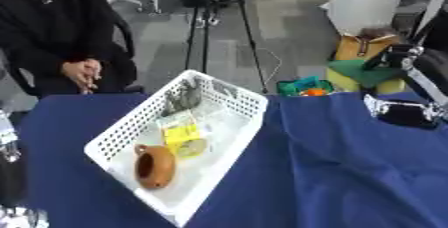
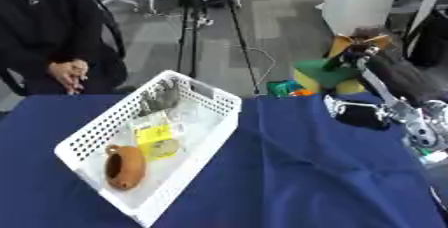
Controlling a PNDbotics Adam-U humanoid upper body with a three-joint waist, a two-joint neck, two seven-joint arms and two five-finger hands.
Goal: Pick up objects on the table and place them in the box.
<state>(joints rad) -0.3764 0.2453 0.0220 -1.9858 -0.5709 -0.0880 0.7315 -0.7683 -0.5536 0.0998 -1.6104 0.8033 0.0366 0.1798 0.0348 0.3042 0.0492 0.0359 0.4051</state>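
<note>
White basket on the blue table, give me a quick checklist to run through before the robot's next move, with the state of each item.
1. White basket upright with open top: ok.
2. Room left in basket beside the brown pot and yellow packet: ok.
3. Right hand free of objects: cannot tell.
4. Left hand in view: partly, at the left edge.
5. Object left on the blue cloth to pick: cannot tell; none shows.

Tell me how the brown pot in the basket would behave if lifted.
The brown pot looks like stiff clay, so probably rigid and breakable. Lying on its side in the white basket, its rounded body might roll. It probably weighs more than the yellow packet beside it.
</note>
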